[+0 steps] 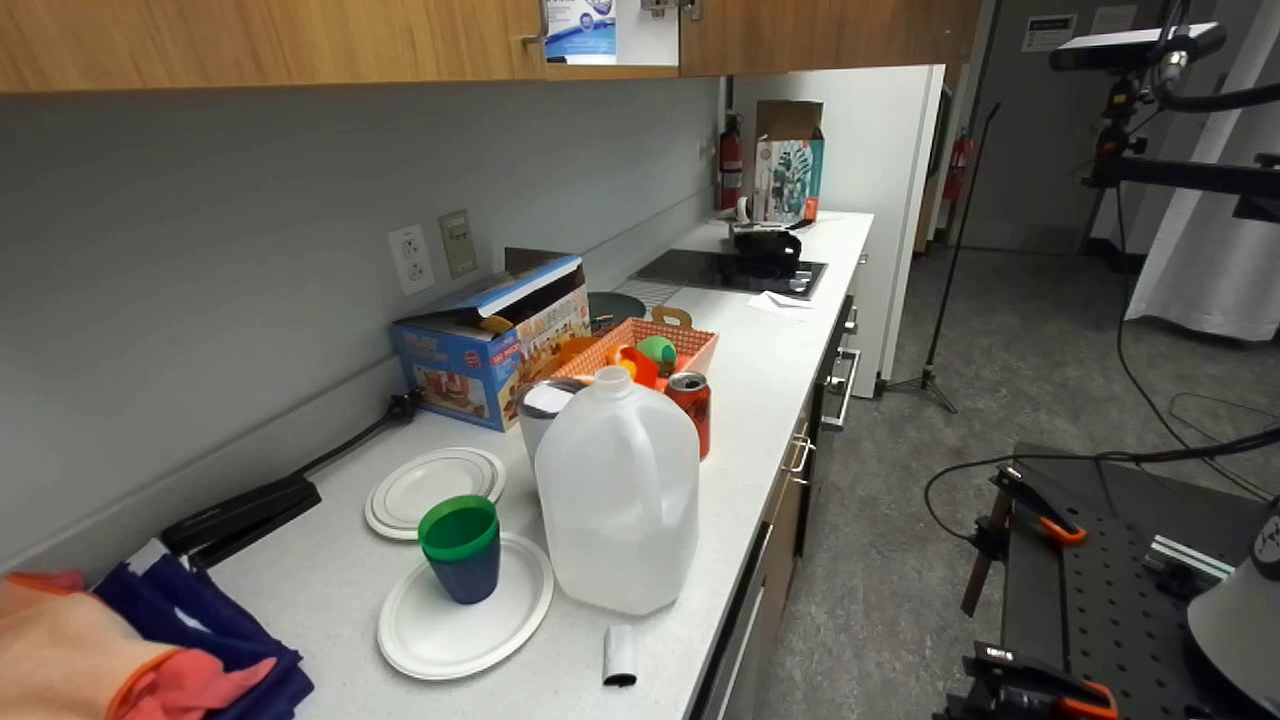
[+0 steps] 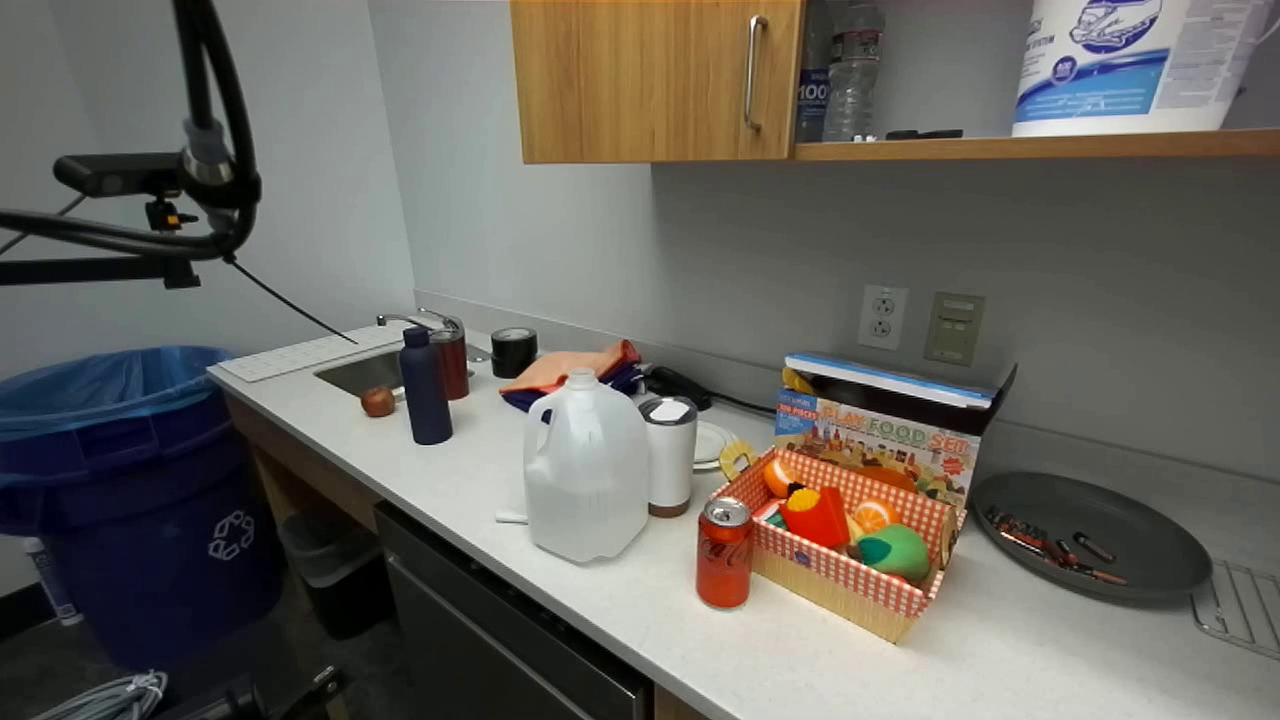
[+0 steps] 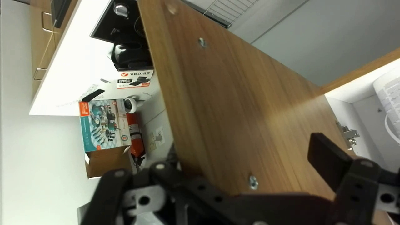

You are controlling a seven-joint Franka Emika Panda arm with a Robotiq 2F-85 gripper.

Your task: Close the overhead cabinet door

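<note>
The overhead cabinet door (image 3: 243, 103) stands open and fills the middle of the wrist view, its inner face and free edge showing. Two screws show on that face. In an exterior view the open door (image 1: 820, 38) juts out from the cabinet. My gripper (image 3: 247, 153) is open, its fingers wide apart at the panel. The right finger is in front of the inner face. The left finger is at the free edge, its tip mostly hidden by the panel. Contact cannot be told. The gripper is out of both exterior views.
The cabinet's open shelf holds a blue-and-white tub (image 2: 1110, 80) and bottles (image 2: 853, 75). A metal hinge (image 3: 349, 134) joins the door to the cabinet side. A neighbouring cabinet door (image 2: 640, 85) is shut. Below are a jug (image 2: 585, 470), a food-set box (image 2: 880, 430) and a cooktop (image 1: 700, 268).
</note>
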